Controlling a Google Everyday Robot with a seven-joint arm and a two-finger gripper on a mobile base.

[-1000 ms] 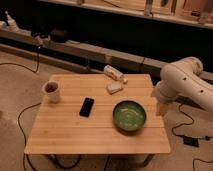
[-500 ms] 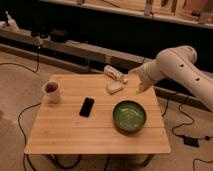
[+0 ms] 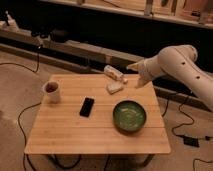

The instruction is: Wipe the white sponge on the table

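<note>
Small off-white soft sponge block (image 3: 114,88) lies rear-centre on the light bamboo-plank table (image 3: 60,135). Gripper (image 3: 134,75) hovers just right of it, jaws wide, empty. Risk (a judgement): the descent may strike the adjacent long white bottle-like object (image 3: 113,73).

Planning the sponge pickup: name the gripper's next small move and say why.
Probably lower the gripper leftward onto the white sponge: it hangs open by the far edge of the table, right of the sponge, which lies untouched beside the bottle.
</note>
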